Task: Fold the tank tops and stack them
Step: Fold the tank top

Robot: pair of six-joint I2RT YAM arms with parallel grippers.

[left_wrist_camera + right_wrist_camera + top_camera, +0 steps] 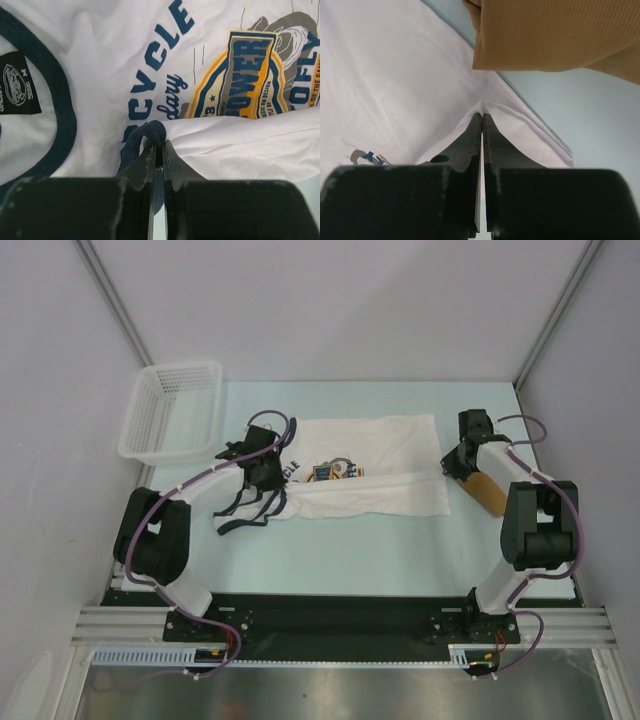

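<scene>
The white tank top (pixel 372 462) lies across the middle of the table, its lower half folded up over the blue-and-yellow chest print (pixel 250 75). My left gripper (pixel 157 145) is shut on a loop of its navy trim (pixel 152 131) at the shoulder end, on the left (pixel 262 468). My right gripper (pixel 482 116) is shut on a pinch of white cloth (pixel 395 75) at the hem end, on the right (pixel 455 462). The tan-brown tank top (pixel 487 492) lies folded beside the right arm, just beyond the right gripper (pixel 555 35).
A white lattice basket (pixel 175 410) stands at the back left of the table. Navy straps (pixel 245 515) trail on the table near the left arm. The neck label (pixel 17 82) shows inside the navy neckline.
</scene>
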